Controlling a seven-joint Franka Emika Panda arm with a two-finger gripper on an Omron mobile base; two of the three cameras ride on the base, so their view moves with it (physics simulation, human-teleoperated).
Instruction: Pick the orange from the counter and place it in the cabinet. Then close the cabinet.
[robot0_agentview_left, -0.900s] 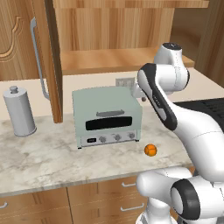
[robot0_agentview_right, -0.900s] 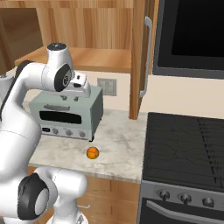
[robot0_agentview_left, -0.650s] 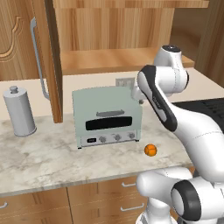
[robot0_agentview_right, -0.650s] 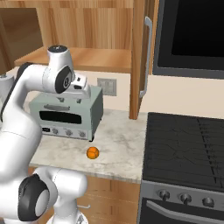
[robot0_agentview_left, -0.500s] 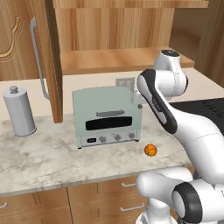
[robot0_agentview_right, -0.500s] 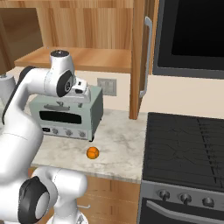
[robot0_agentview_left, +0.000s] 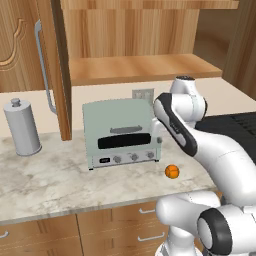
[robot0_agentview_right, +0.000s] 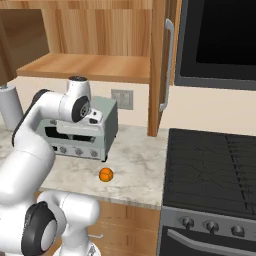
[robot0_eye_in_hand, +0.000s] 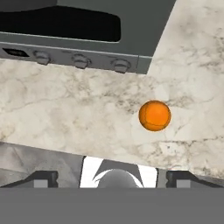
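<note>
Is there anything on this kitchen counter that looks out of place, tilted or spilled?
Only the small round orange fruit stands out: it lies loose on the beige marbled counter, near the front edge, before the grey toaster oven. Nothing looks spilled or tilted. The wooden wall cabinet stands open.

A kitchen: stovetop (robot0_agentview_right: 215, 165), toaster oven (robot0_agentview_left: 121, 132), wooden cabinet (robot0_agentview_left: 135, 65).

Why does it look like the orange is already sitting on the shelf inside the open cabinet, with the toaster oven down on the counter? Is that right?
Not quite. The orange lies on the counter, in front of the toaster oven's right corner, as the left base view shows. The cabinet is indeed open, but its shelf holds no orange.
</note>
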